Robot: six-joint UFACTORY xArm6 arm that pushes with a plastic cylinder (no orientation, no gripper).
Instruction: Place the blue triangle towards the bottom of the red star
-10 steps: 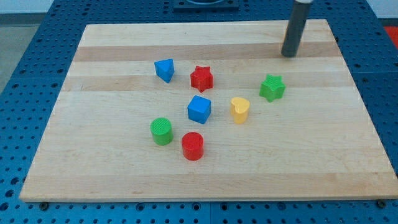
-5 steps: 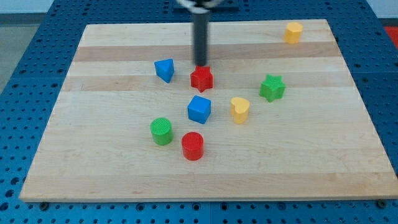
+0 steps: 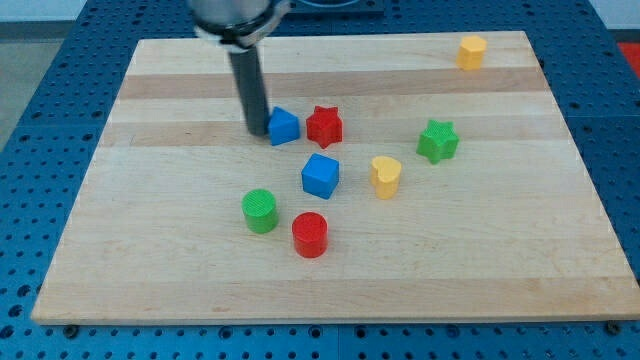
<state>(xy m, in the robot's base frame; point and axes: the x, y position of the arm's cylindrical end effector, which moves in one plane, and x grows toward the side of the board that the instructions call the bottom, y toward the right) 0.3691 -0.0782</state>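
The blue triangle lies on the wooden board, close to the left of the red star, nearly touching it. My tip is down on the board right against the blue triangle's left side. The dark rod rises from it toward the view's top.
A blue cube lies below the star. A yellow heart, a green star, a green cylinder and a red cylinder lie around it. A yellow block sits near the top right corner of the board.
My tip swept from the top right across to the left of the blue triangle. The triangle has slid right, up to the red star. The yellow block came into sight.
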